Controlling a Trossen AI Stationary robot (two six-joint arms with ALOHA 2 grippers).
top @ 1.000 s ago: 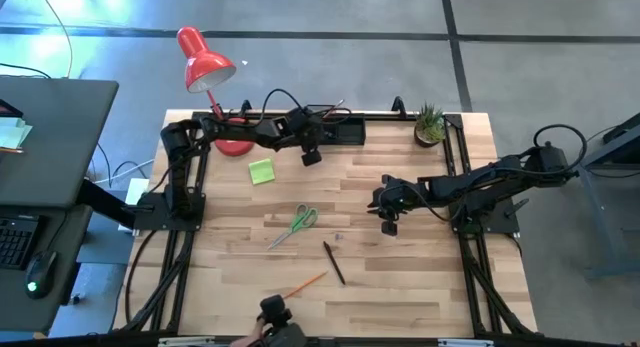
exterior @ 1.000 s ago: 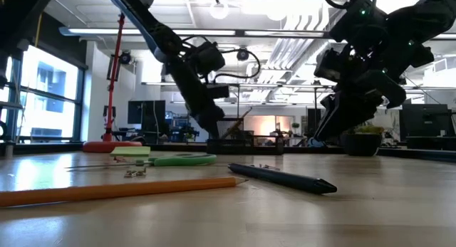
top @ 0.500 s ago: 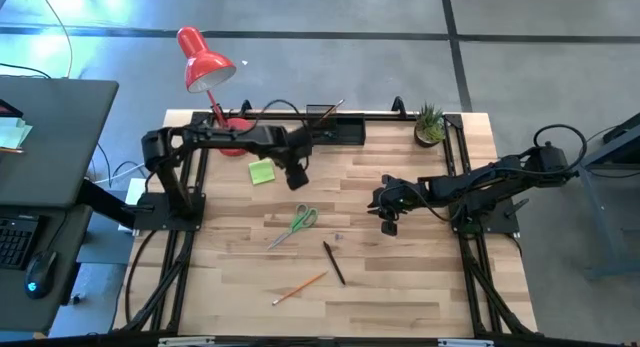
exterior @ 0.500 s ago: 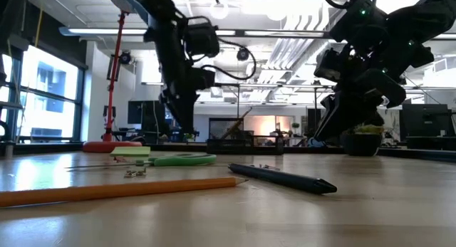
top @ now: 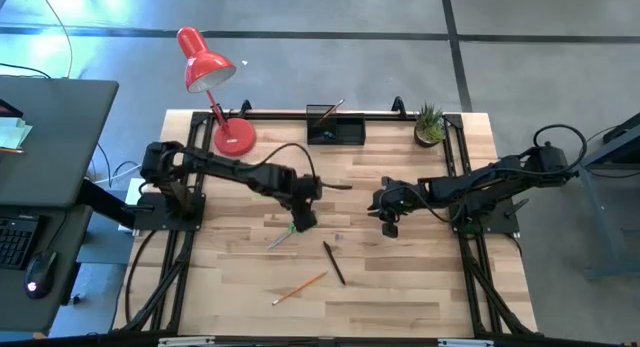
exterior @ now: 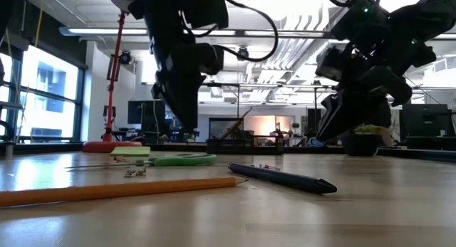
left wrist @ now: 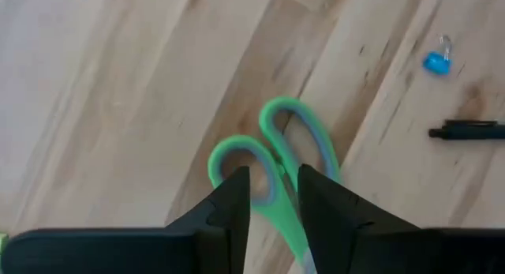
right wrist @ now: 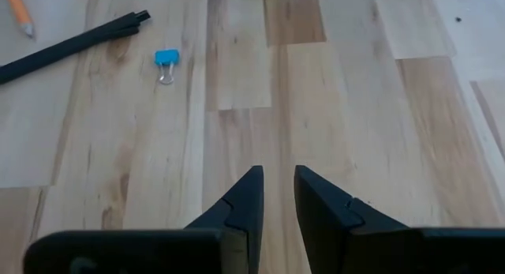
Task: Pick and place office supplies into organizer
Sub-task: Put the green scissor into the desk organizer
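Left fingers (left wrist: 237,197) hover, narrowly open, above scissors (left wrist: 272,167) on table, seemingly ungripped.

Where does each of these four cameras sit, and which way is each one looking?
High view: above the table, looking straight down; both arms, the organizer and scissors show.
Low view: at tabletop height, looking level across a pencil and pen; both arms hang in from above.
Left wrist view: over the scissors, the left gripper hovering above the handles.
Right wrist view: over bare wood, right gripper empty.
Both wrist views share the blue clip.
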